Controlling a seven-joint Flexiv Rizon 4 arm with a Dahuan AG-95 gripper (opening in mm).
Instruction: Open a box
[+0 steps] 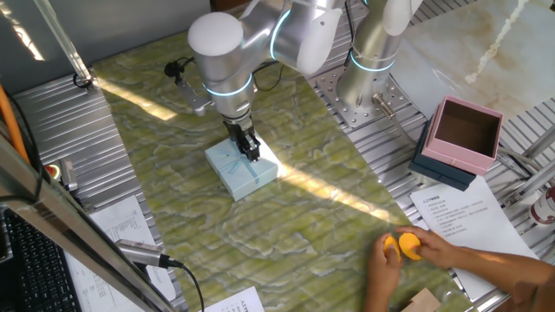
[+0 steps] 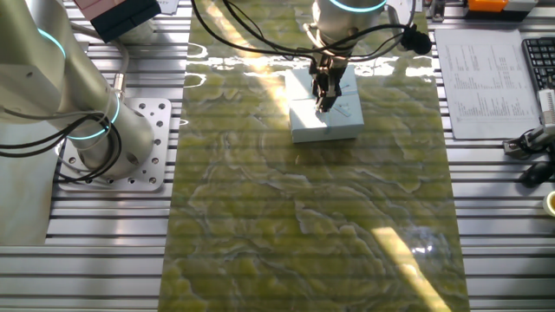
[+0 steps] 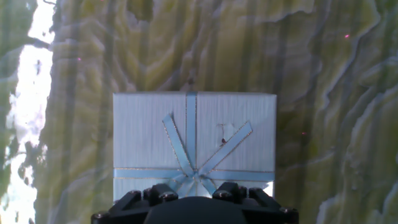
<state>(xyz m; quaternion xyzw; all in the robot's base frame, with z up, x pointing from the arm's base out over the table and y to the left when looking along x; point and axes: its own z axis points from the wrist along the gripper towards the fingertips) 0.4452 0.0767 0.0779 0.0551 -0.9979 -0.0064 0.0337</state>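
The box [image 1: 241,171] is a small pale blue gift box with a thin blue ribbon cross and bow, and it rests on the green marbled mat. Its lid is on. It also shows in the other fixed view [image 2: 334,117] and fills the middle of the hand view [image 3: 149,134]. My gripper [image 1: 251,151] points straight down onto the lid top, at the bow [image 3: 194,178]. In the other fixed view the gripper [image 2: 325,97] has its fingers half open. In the hand view the gripper [image 3: 194,190] hovers over the bow with the two dark fingertips apart.
A pink open box on a dark blue base [image 1: 460,139] stands at the right on papers. A person's hands hold a yellow object [image 1: 408,246] at the front right. The arm's base [image 1: 373,78] is behind the mat. A keyboard [image 2: 539,61] lies at the table edge.
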